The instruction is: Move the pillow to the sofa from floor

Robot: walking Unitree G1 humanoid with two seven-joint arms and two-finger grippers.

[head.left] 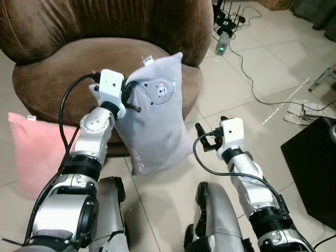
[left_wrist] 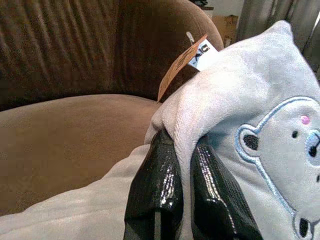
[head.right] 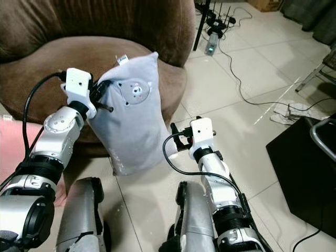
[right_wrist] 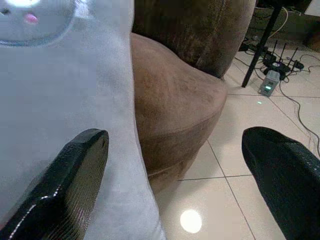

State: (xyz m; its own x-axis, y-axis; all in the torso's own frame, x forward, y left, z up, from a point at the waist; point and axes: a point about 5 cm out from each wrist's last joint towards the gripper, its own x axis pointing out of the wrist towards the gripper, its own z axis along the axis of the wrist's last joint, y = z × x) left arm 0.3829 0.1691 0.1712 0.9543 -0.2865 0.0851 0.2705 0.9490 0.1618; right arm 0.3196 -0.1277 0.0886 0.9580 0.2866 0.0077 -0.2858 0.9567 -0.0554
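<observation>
Left jaws (left_wrist: 182, 195) on grey pillow (head.left: 157, 121)

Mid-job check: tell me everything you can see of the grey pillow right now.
The grey pillow is soft, plush-looking fabric with an embroidered bear face and an orange-and-white tag at its top corner. It hangs upright and off the floor, in front of the brown sofa, its top over the seat edge. The left tool is shut on a bunched fold near its upper edge. The right tool is open beside its lower part, one finger close against the fabric.
</observation>
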